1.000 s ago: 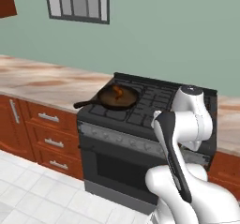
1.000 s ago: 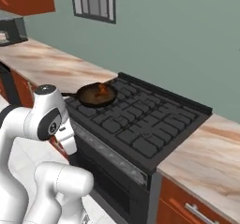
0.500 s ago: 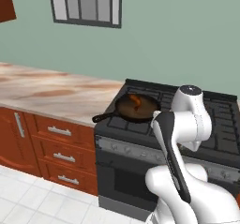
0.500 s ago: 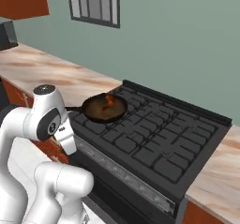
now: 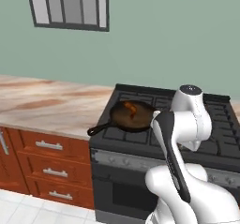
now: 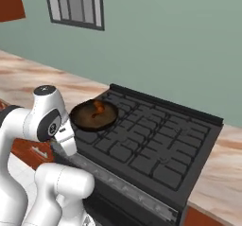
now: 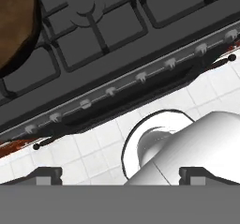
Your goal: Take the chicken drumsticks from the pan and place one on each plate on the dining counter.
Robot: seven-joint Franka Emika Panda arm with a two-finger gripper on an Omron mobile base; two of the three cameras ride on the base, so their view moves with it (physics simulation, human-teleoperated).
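The pan [image 5: 132,117] sits on the stove's left front burner, its short handle pointing out over the front left corner. An orange-brown chicken drumstick [image 5: 131,109] lies in it, also visible as chicken drumstick [image 6: 98,108] in the pan [image 6: 93,116]; I cannot separate a second piece. My gripper [image 7: 121,174] is open, empty, and held well clear of the pan, looking down past the stove's front edge. The pan's brown rim [image 7: 13,28] shows at the hand view's upper left. The plates and the dining counter are out of view.
A black stove [image 6: 151,140] with grates and a row of front knobs [image 7: 140,77] stands ahead. A marble wall counter [image 5: 42,105] over red-brown drawers [image 5: 49,146] runs to its left, and more counter [image 6: 222,173] to its right. White floor tiles [image 7: 93,148] lie below.
The whole picture has shifted, so the base has driven: stove and pan now sit nearer and more central. The arm stays folded and the gripper stays open.
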